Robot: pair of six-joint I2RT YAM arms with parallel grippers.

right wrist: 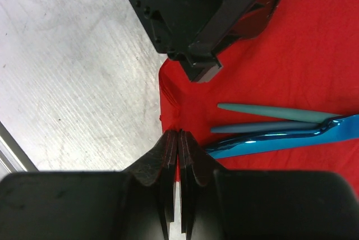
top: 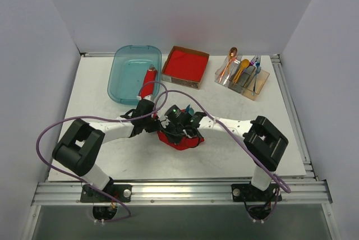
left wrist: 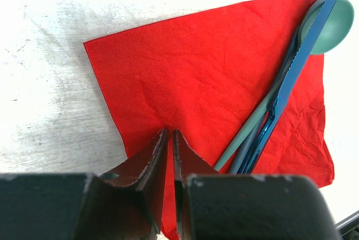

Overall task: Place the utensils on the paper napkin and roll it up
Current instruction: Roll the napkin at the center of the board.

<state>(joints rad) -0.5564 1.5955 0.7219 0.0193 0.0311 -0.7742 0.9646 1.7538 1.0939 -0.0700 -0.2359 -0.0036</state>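
Note:
The paper napkin (left wrist: 196, 66) lies spread on the white table, a thin red sheet with creases. Along its far side lie the utensils: a teal spoon (left wrist: 334, 27) and a blue serrated knife (left wrist: 297, 66) side by side, a third slate-blue handle (right wrist: 263, 127) between them. My left gripper (left wrist: 169, 133) pinches the napkin's near edge, with red paper showing between its nearly closed jaws. My right gripper (right wrist: 178, 132) is shut on a puckered edge of the napkin (right wrist: 291, 55), just beside the handle ends of the spoon (right wrist: 269, 111) and knife (right wrist: 291, 139). From above, both grippers (top: 161, 128) (top: 178, 132) meet over the napkin (top: 182, 141).
A teal plastic bin (top: 120, 80) at the back left holds a red roll (top: 148, 80). Beside it stands a cardboard box of red napkins (top: 185, 65). A clear holder (top: 263, 83) with an orange spoon (top: 230, 60) and other cutlery is at the back right. The left arm's housing (right wrist: 190, 15) hangs close above the right gripper.

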